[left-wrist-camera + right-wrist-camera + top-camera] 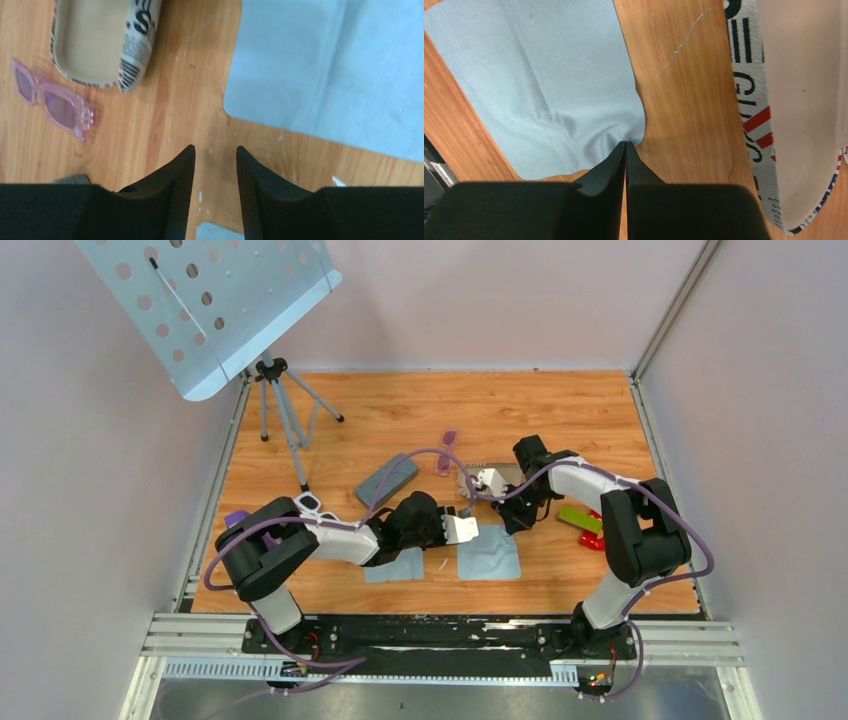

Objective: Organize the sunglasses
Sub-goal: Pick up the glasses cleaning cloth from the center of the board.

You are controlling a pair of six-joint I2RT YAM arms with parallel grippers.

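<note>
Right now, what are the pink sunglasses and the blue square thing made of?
The small pink-purple see-through sunglasses look like shiny tinted plastic: you can see through both lenses and frame. The light blue square cloth looks like soft matte fabric, maybe microfibre: it creases and puckers at one corner.

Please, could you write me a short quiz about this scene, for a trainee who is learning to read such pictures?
1. True or false: the sunglasses lie inside the open patterned case.
2. What does the right claw pinch? A) the blue cloth B) the sunglasses C) nothing
3. Fill in: the left claw is ____ and empty.
Key: 1 false, they lie beside it; 2 A; 3 open.
</note>
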